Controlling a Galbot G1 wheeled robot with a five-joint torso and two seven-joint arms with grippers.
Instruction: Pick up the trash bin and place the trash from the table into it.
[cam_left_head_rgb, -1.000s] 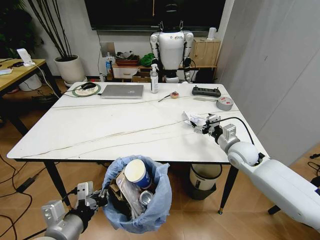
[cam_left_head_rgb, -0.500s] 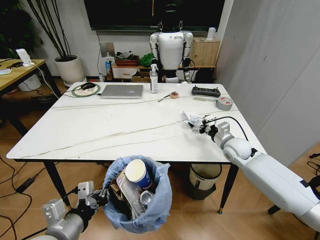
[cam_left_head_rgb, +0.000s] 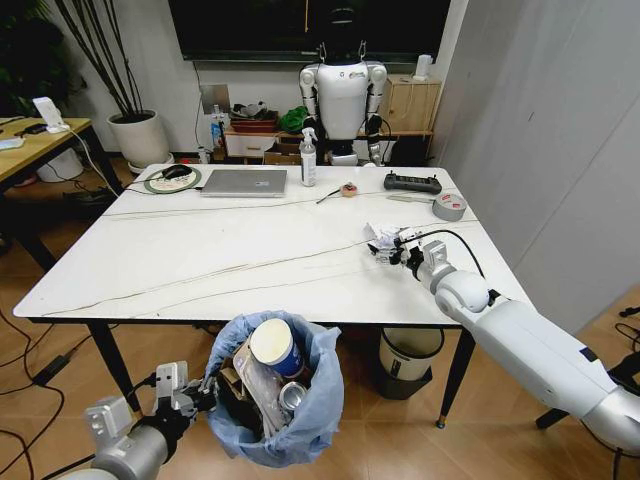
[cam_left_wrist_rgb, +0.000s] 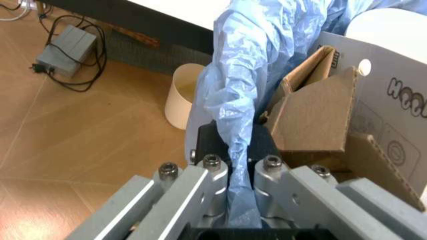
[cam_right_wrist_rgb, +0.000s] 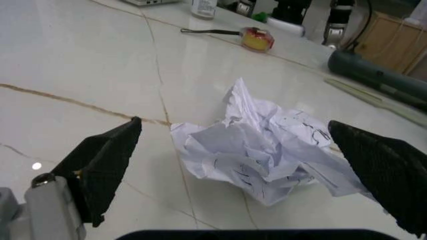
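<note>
Head view: white marble-look bench (cam_left_head_rgb: 200, 255) across the middle of the frame, near edge running just above the trash bin (cam_left_head_rgb: 275, 400) at lower centre. Bin hanging below that edge, blue liner bunched at the rim, packed with a blue-and-white paper cup (cam_left_head_rgb: 275, 345), cardboard and wrappers. Left gripper (cam_left_head_rgb: 190, 395) at lower left, jaws clamped on the liner's rim; in the left wrist view, blue plastic (cam_left_wrist_rgb: 237, 125) pinched between both fingers, brown cardboard piece (cam_left_wrist_rgb: 313, 120) just beside them, cream bin (cam_left_wrist_rgb: 183, 95) on the floor beyond. Right gripper (cam_left_head_rgb: 392, 247) at right centre of the bench, jaws spread wide on either side of a crumpled white paper wad (cam_left_head_rgb: 381, 238); in the right wrist view, wad (cam_right_wrist_rgb: 267, 145) resting on the marble between the two black fingers (cam_right_wrist_rgb: 107, 160), apart from the left one, its edge meeting the right one. Broad bare marble to the left of the wad. Grey tape roll (cam_left_head_rgb: 449, 207) and black remote (cam_left_head_rgb: 412, 183) toward the upper right edge, silver laptop (cam_left_head_rgb: 245, 182) and spray bottle (cam_left_head_rgb: 308, 160) along the far edge.
</note>
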